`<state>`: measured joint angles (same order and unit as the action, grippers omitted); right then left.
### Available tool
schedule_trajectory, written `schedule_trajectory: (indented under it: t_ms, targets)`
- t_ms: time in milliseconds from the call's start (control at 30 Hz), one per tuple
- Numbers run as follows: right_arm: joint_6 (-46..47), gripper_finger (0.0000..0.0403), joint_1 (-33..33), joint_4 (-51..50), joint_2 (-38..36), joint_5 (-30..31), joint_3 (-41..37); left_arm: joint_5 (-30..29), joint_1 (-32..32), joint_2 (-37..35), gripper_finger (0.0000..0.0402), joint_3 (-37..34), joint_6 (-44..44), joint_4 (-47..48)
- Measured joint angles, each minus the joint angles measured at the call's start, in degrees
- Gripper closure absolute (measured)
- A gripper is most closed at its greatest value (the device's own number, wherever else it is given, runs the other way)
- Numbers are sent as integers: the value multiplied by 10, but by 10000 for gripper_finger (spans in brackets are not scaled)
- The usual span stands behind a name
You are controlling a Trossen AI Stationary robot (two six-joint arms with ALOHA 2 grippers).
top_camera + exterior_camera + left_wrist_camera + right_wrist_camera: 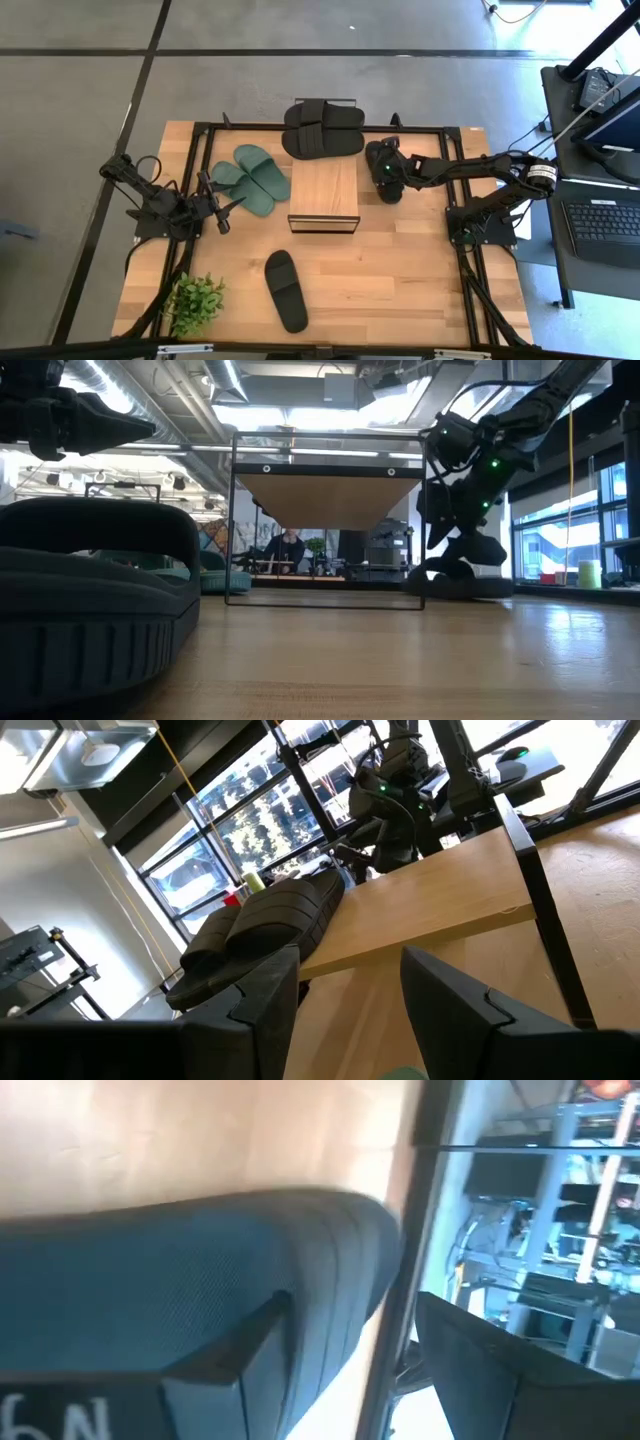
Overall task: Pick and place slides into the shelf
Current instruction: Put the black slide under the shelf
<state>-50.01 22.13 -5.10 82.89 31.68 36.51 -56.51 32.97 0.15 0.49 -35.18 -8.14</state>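
Black slide [388, 172] under right tool [385, 176], just R of shelf [324, 192].
Long axis runs front-back, parallel to shelf side; right tool nearer, fingers spread astride it; left tool [226, 210] open, idle by green pair [252, 176].

Table [400, 280]: light wooden plank top, pale honey grain, edged by a thin black metal frame. Small rectangular shelf [324, 190], just left of the right gripper [388, 186]: matching light wood on thin black frame. Rubber slide sandal [387, 172] beneath that dark gripper: black, ribbed strap. Two side-by-side rubber slides [322, 128] on top of the shelf: black. Pair of rubber slides [252, 176] near the dark left gripper [226, 207]: dark green. Lone slide [286, 290]: black. Small potted plant [195, 300]: bright green leaves.
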Motion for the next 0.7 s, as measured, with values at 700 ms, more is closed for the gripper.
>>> schedule_trajectory:
  t_ms: [700]
  targets:
    - [539,194,-74,-460,-1,-146,212,0,0,0,233,0,0,0]
